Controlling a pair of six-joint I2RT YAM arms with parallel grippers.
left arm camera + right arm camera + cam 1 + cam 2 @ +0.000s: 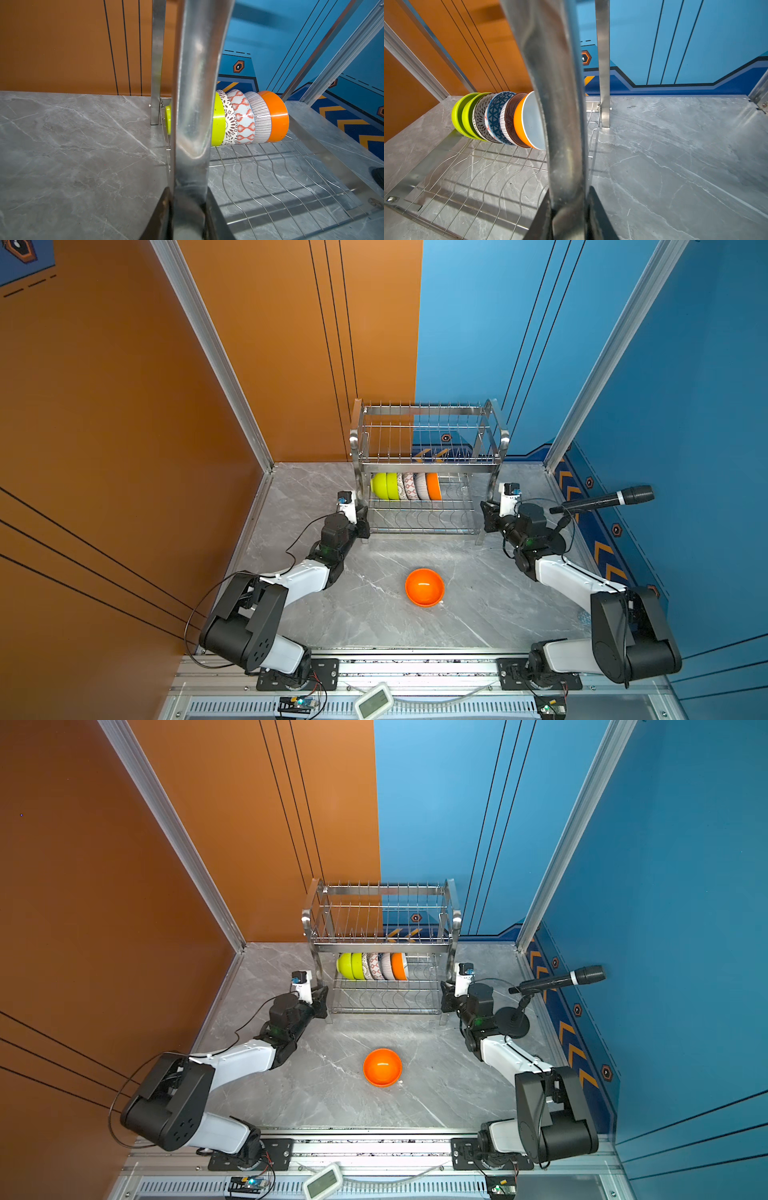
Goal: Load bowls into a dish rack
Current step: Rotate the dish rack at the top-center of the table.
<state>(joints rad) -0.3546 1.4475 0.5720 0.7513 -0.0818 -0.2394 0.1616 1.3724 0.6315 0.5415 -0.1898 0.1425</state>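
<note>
Steel front legs (pixel 193 104) of the dish rack (pixel 428 467) are clenched in the left jaws and right jaws. The bowls (pixel 405 486) stand in its lower tier (pixel 419 516); one orange bowl (pixel 424 587) sits on the table (pixel 498 614). Move both arms together, level, so nothing tips.

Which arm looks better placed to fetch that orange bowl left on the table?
Left, narrowly. The left gripper and right gripper both clamp dish rack legs, so either must release. The orange bowl looks slightly nearer the left arm; a microphone stand crowds the right.
</note>
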